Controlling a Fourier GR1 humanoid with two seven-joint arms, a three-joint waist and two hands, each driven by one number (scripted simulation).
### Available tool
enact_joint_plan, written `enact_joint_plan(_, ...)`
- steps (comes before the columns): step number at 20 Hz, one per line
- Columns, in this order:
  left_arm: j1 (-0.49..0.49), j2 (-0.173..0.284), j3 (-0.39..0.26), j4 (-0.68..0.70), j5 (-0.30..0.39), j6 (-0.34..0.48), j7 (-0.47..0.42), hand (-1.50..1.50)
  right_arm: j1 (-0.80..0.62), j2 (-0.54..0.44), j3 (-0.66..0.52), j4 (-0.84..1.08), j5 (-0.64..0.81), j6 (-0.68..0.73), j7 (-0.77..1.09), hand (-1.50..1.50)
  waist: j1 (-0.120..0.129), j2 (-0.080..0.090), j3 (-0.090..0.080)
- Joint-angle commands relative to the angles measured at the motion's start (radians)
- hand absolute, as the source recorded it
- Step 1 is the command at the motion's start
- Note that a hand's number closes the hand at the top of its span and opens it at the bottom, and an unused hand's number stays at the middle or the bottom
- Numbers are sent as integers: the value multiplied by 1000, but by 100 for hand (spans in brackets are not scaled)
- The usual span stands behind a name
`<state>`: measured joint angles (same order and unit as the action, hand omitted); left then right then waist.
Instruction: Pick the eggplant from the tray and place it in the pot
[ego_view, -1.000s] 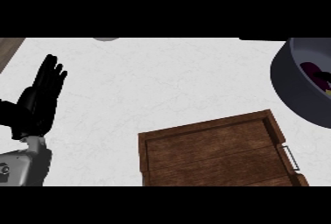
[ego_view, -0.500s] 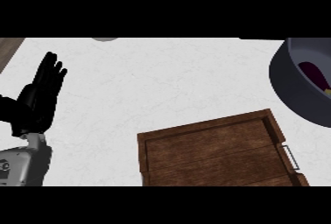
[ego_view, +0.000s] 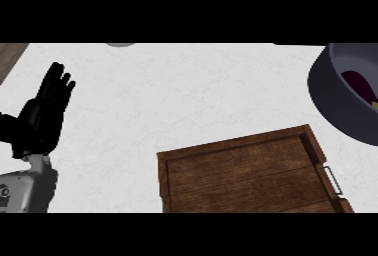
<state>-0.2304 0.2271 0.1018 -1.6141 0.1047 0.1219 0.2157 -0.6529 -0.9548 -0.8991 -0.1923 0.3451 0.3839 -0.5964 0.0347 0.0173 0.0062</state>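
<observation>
One hand shows, the left hand (ego_view: 43, 120), resting at the left edge of the white counter (ego_view: 184, 95) with its fingers straight and up, holding nothing; the right hand is out of view, so nothing can be said of it. At the near middle sits the wooden tray (ego_view: 244, 175), and no eggplant shows on the part of it in view. Far right, the dark pot (ego_view: 336, 100) is cut by the frame, and a purple shape inside it looks like the eggplant (ego_view: 360, 85). By that reading the placing is done, and the next move calls for little more than keeping clear of the pot.
</observation>
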Motion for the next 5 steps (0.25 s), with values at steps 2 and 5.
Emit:
enact_joint_plan(2, 12, -32, -25, 36, -35, 15, -50, 0, 32, -34, 1, 13, -8, 44, -15, -150, -1, 1, 0)
enact_joint_plan(5, -4, -17, -17, 0, -35, 22, -11, 0, 80, -47, 3, 20, -12, 96, -52, -150, -3, 0, 1)
